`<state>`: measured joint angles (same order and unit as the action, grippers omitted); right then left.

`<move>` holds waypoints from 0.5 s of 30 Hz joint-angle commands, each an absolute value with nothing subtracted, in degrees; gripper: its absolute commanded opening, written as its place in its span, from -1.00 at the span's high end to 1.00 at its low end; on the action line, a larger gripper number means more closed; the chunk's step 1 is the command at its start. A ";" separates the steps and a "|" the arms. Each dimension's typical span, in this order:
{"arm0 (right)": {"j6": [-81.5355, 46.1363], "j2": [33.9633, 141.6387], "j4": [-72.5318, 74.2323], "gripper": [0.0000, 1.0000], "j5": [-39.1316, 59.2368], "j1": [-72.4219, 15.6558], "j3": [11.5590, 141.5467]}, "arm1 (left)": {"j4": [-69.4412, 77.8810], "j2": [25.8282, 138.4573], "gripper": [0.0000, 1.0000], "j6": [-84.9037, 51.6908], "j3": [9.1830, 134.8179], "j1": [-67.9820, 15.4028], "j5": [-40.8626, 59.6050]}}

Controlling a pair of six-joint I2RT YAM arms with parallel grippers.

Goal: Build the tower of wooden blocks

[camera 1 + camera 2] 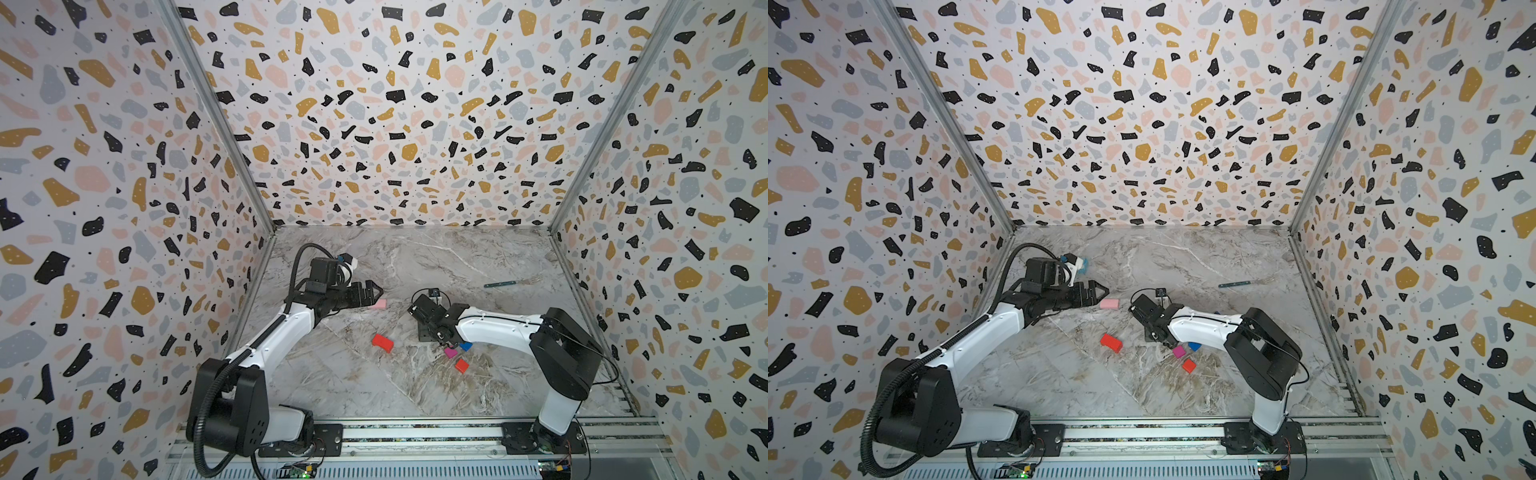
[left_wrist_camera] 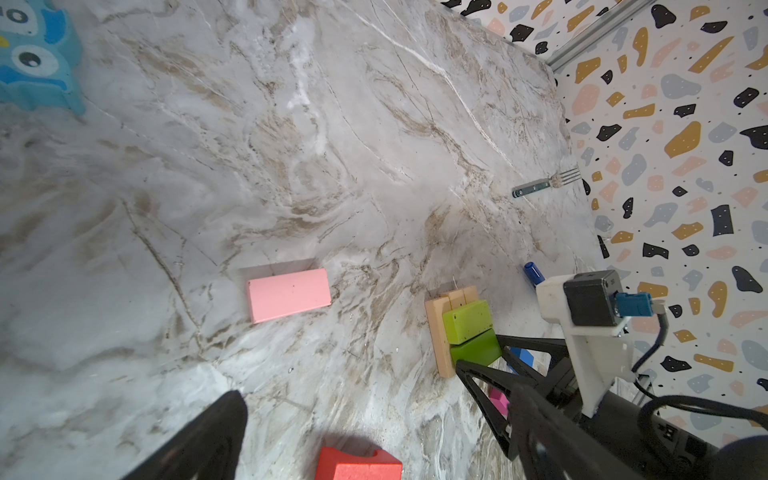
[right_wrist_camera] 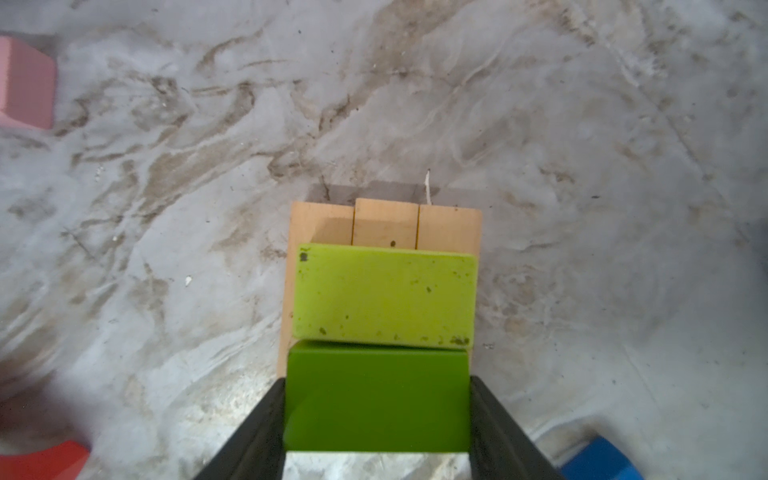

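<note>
Right wrist view shows the right gripper pinching the dark green block, which looks hard and light, by its short ends beside the lime block on the tan base, left wrist view shows the pink block lying alone, and in a top view the left gripper hangs wide open and empty near it.

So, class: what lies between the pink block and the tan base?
Nothing: the left wrist view shows bare marble table between the pink block and the tan base.
</note>
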<state>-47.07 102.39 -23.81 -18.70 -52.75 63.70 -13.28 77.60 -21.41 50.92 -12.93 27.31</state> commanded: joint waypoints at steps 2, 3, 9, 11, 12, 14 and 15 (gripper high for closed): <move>-47.76 102.35 -24.77 0.03 -19.47 -52.99 64.25 | -13.11 78.02 -0.98 -20.39 50.45 -13.17 27.55; -47.81 102.31 -24.79 0.03 -19.49 -52.97 64.31 | -13.14 77.96 -0.98 -20.37 50.43 -13.14 27.55; -47.98 102.45 -24.95 0.03 -19.64 -52.98 64.41 | -13.14 78.00 -0.98 -20.39 50.45 -13.10 27.52; -47.98 102.56 -24.96 0.02 -19.69 -52.95 64.47 | -13.11 77.97 -0.98 -20.39 50.45 -13.11 27.51; -47.99 102.50 -25.00 0.03 -19.69 -52.99 64.59 | -13.17 78.04 -0.98 -20.39 50.43 -13.18 27.52; -48.00 102.54 -25.06 0.03 -19.69 -53.00 64.73 | -13.10 77.97 -0.98 -20.39 50.45 -13.16 27.51; -48.04 102.50 -25.00 0.02 -19.67 -52.99 64.75 | -13.10 78.05 -0.98 -20.38 50.45 -13.14 27.55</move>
<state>-47.18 102.39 -23.83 -18.76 -52.75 63.70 -13.28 77.60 -21.41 50.92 -12.93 27.31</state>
